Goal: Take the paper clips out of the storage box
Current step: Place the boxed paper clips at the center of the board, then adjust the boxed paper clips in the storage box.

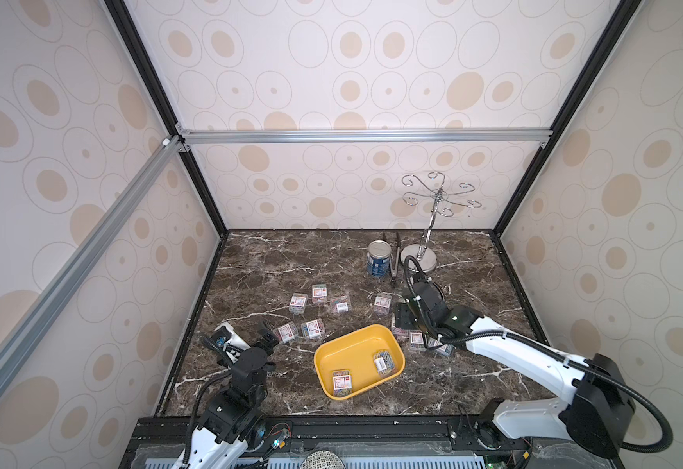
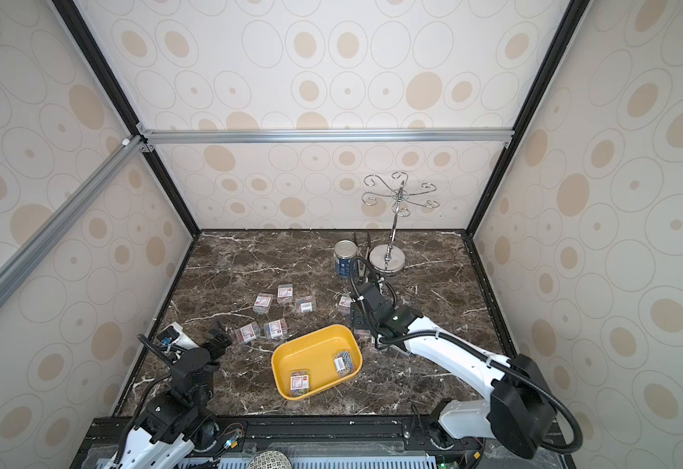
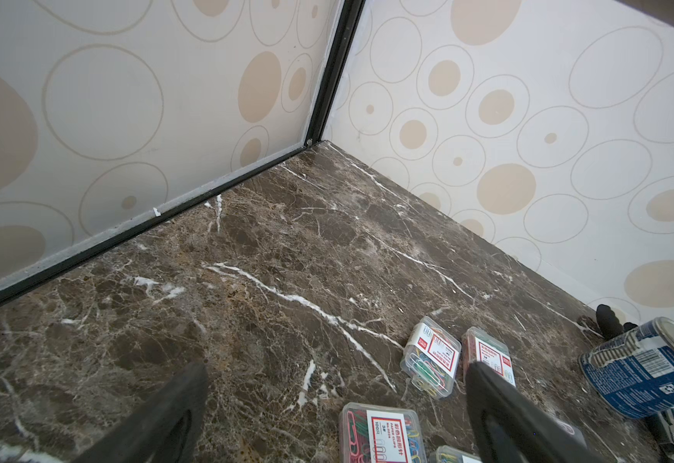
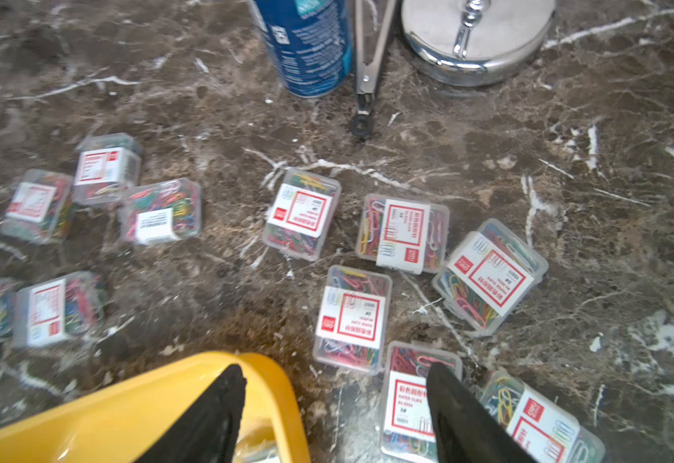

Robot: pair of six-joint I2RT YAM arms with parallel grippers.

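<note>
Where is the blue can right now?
In both top views the can stands at the back of the table, right of centre, beside the tongs and the chrome stand.

Two paper clips cases (image 1: 343,383) in yellow storage box (image 1: 350,350), rest outside

Left gripper (image 3: 335,368) and right gripper (image 4: 335,371), jaws wide apart.

A yellow tray (image 2: 311,353) sits near the front edge of the desk (image 2: 250,260), with two cases of paper clips (image 2: 300,382) in it. Other cases (image 2: 262,302) lie scattered around the middle. A blue can (image 2: 344,260) and a hook stand (image 2: 388,260) are near the back edge.
</note>
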